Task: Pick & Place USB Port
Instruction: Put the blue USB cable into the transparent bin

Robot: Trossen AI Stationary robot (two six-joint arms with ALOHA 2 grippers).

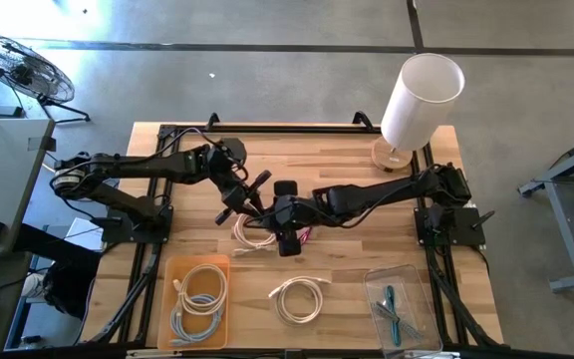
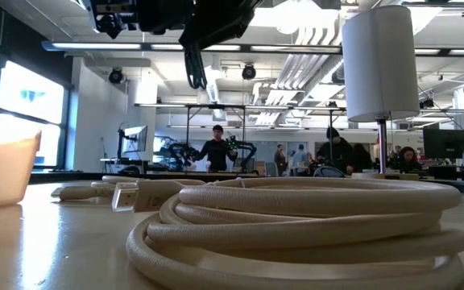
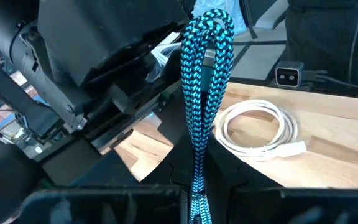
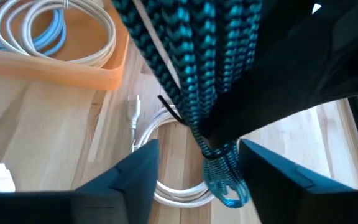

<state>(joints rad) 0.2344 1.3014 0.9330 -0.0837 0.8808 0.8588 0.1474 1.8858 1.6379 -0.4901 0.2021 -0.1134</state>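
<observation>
Two claws meet above the counter just beyond the white cable coil, the left claw clenched on the one teal braided cable and the right claw beside it, grip unclear, so any handover needs a firm hold before release, with one orange tray and one clear tray flanking that coil.

Left arm: reaches rightward toward table centre, elbow bent.
Left gripper: fingers clamped shut, wrist angled down.
Right arm: stretches leftward, raised well above the table.
Right gripper: fingers spread apart, beside left gripper.
</observation>
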